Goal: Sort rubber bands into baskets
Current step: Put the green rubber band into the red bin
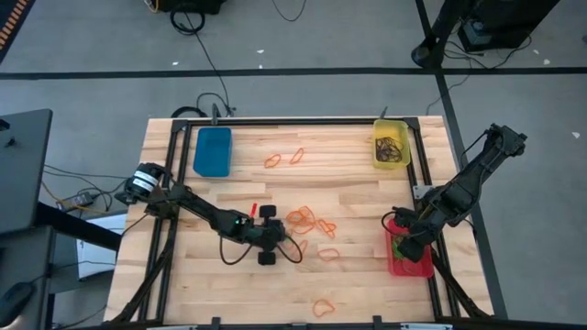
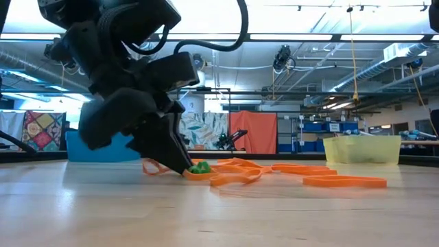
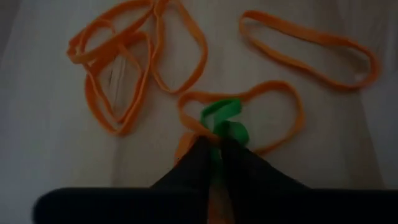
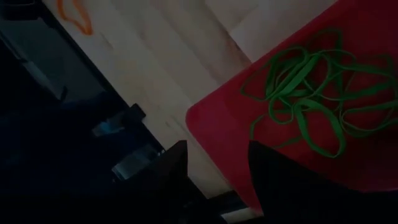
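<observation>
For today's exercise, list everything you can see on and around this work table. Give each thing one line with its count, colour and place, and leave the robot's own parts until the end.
blue basket: one, blue, far left of the table.
yellow basket: one, yellow, far right corner, dark bands inside.
red basket: one, red, right edge, green bands inside.
green rubber bands: a tangled heap, green, in the red basket.
green rubber band: one, green, mid-table, tangled with an orange band at the left gripper's fingertips.
orange rubber bands: several, orange, loose across the table's middle, far side and near edge.
table: one, pale wood, with a black frame.
left gripper: one, dark, fingers pinched on the green rubber band.
right gripper: one, dark, open, over the red basket's edge.
</observation>
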Action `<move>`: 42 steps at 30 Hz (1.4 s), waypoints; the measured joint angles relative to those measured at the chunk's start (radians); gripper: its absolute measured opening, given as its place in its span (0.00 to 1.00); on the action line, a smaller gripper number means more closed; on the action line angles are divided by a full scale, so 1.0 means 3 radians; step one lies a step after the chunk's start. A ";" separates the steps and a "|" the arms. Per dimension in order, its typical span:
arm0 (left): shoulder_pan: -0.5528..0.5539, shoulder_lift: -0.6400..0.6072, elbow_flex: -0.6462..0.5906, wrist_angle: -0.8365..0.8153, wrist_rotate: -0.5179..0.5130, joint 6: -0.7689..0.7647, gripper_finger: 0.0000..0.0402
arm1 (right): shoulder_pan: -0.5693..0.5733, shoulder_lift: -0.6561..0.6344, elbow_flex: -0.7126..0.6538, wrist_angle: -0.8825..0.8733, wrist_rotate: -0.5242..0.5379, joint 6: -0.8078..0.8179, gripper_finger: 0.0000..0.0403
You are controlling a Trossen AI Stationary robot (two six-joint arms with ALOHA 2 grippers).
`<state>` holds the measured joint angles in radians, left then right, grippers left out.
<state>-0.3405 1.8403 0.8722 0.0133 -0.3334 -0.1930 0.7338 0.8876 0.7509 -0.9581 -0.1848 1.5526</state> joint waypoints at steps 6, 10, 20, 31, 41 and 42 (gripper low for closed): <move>0.0039 0.0003 0.0215 -0.0454 0.0263 -0.0862 0.02 | 0.0000 0.0009 0.0000 0.0000 0.0032 0.0002 0.45; 0.0125 -0.0019 0.0440 -0.0878 0.0566 -0.1244 0.01 | 0.0000 0.0010 0.0000 0.0000 0.0148 -0.0008 0.45; 0.0179 -0.0495 0.1052 -0.1748 0.0708 -0.1384 0.00 | -0.0115 0.0179 -0.0002 0.0273 0.1184 -0.0005 0.45; 0.0215 -0.0950 0.1259 -0.1208 0.0204 -0.1464 0.00 | -0.0405 0.0834 -0.0004 0.1718 0.1649 -0.0722 0.45; 0.0225 -0.0952 0.1256 -0.0507 0.0103 -0.1380 0.00 | -0.0741 0.0793 -0.0001 0.2959 0.2019 -0.1930 0.40; 0.0226 -0.0952 0.1256 -0.0377 0.0098 -0.1330 0.00 | -0.0815 0.0793 -0.0001 0.2968 0.1931 -0.2001 0.40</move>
<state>-0.2727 1.5547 1.2491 -0.0997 -0.3040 -0.5921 0.4891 1.1255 0.7506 -0.0677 0.3945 0.9523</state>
